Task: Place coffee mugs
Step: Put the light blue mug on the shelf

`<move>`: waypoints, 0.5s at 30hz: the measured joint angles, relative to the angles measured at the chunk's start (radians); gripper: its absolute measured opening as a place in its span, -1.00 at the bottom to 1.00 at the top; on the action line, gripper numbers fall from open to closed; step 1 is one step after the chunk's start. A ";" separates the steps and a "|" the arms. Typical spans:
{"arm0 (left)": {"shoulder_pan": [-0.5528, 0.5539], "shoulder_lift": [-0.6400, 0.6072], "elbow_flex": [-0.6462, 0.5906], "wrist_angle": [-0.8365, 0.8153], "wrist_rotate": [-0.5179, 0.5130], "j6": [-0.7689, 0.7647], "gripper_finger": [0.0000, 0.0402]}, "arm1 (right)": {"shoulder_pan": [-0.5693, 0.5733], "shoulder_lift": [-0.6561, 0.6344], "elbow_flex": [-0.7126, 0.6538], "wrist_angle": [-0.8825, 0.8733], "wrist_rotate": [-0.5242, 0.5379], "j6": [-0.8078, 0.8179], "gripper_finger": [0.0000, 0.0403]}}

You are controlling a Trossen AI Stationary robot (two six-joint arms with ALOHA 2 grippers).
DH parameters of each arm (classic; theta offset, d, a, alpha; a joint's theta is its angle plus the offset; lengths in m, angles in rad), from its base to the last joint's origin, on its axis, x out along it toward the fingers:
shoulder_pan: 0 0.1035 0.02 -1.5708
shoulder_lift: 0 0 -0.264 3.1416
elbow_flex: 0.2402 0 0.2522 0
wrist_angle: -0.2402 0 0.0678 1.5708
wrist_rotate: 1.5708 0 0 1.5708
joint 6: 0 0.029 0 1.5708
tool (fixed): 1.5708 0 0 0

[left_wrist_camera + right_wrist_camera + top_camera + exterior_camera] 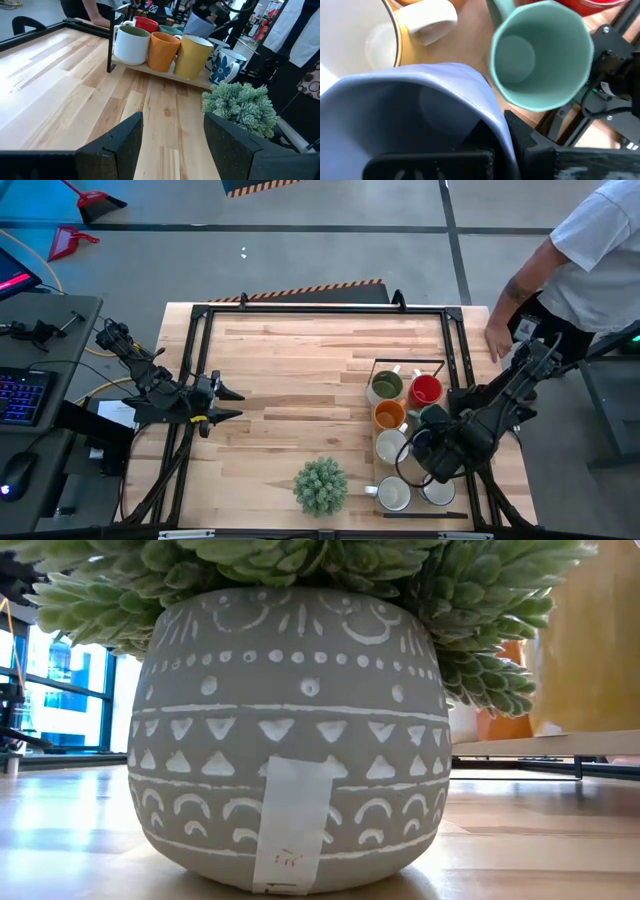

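Bench (300, 360) w/ mugs (405, 420) grouped on tray at its right side. Right arm reaches down over the tray, right pincer (485, 150) pinching rim of blue-grey mug (425, 120), beside teal mug (540, 55). Left arm low at left edge, left pincer (232, 404) spread, holding nothing.

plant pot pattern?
Grey plant pot with white bands of dots, triangles and arches, plus a white tape strip on its front. Best seen in the low view.
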 joint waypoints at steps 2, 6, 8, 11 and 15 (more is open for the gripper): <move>0.000 0.000 0.000 0.000 0.000 0.000 -0.02 | -0.004 0.005 0.000 0.014 -0.001 -0.014 -1.00; 0.000 0.000 0.000 0.000 0.000 0.000 -0.02 | -0.007 0.024 0.001 0.030 -0.036 -0.043 -1.00; 0.000 0.000 0.000 0.000 0.000 0.000 -0.02 | -0.004 0.031 0.001 0.027 -0.062 -0.045 -1.00; 0.000 0.000 0.000 0.000 0.004 0.000 -0.02 | 0.003 0.041 0.001 0.024 -0.087 -0.030 -1.00; 0.000 0.000 0.000 0.000 0.004 0.000 -0.02 | 0.002 0.044 0.001 0.025 -0.073 -0.011 -1.00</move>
